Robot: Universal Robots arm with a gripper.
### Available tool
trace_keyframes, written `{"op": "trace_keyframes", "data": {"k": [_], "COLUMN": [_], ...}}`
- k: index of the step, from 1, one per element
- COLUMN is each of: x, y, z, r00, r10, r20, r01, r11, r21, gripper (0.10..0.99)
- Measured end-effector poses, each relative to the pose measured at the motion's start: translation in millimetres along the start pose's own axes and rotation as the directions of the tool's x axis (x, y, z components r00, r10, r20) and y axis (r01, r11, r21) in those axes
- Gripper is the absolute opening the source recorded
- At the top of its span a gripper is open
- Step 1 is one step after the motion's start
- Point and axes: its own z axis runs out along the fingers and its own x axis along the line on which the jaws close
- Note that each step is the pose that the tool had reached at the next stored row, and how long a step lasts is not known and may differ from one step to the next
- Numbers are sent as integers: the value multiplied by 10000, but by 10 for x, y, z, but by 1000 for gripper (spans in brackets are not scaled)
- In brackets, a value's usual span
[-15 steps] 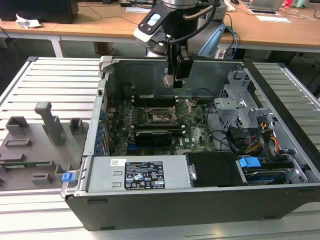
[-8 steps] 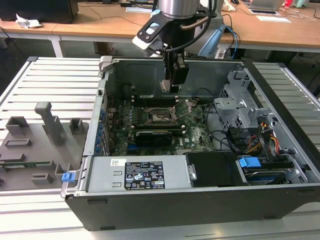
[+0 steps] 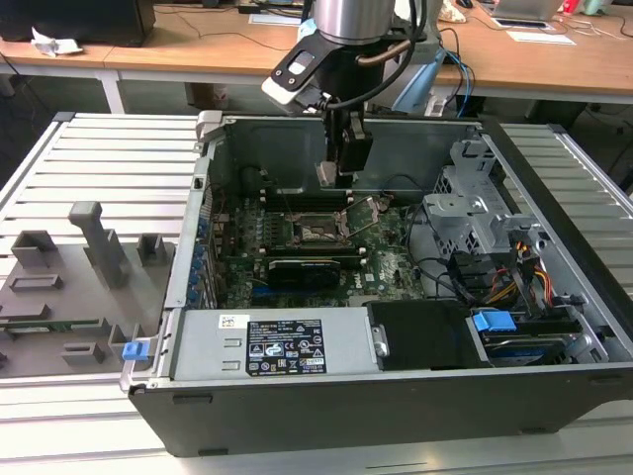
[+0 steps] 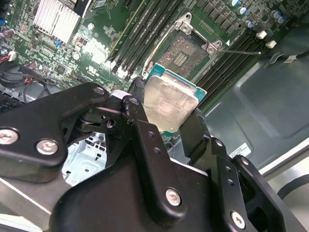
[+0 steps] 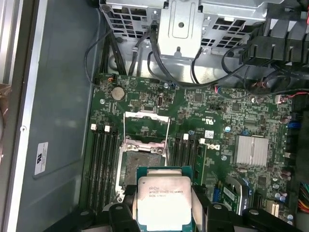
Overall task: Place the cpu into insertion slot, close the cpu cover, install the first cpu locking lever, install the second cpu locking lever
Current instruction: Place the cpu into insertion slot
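My gripper (image 3: 341, 166) hangs inside the open computer case, shut on the cpu (image 4: 169, 104), with a black finger on each of two opposite edges. The chip's silvery top faces the camera in both wrist views, where it (image 5: 164, 200) sits between the fingers. The insertion slot (image 5: 144, 163) lies below and just ahead of the chip, its dark pin field bare. In the exterior view the slot (image 3: 315, 230) is lower than the gripper and the chip is clear of it. The cpu cover (image 5: 147, 125) stands swung open off the right edge of the slot in that view. A thin lever rod (image 4: 244, 51) juts out beside the socket.
Memory slots (image 5: 104, 164) flank the socket on both sides. A long black card (image 3: 302, 269) lies in front of it, and a power supply (image 3: 282, 341) fills the case's front. A metal drive cage (image 3: 465, 213) with cables stands on the exterior view's right. Grey fixtures (image 3: 59, 287) stand outside the case on the left.
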Motion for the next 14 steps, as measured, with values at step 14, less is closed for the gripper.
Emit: {"op": "trace_keyframes", "data": {"k": [14], "x": [-2], "y": [-3], "z": [63], "r00": [10000], "r10": [0], "r20": [0], "r01": [0], "r11": [10000], "r21": [0], "gripper": [537]}}
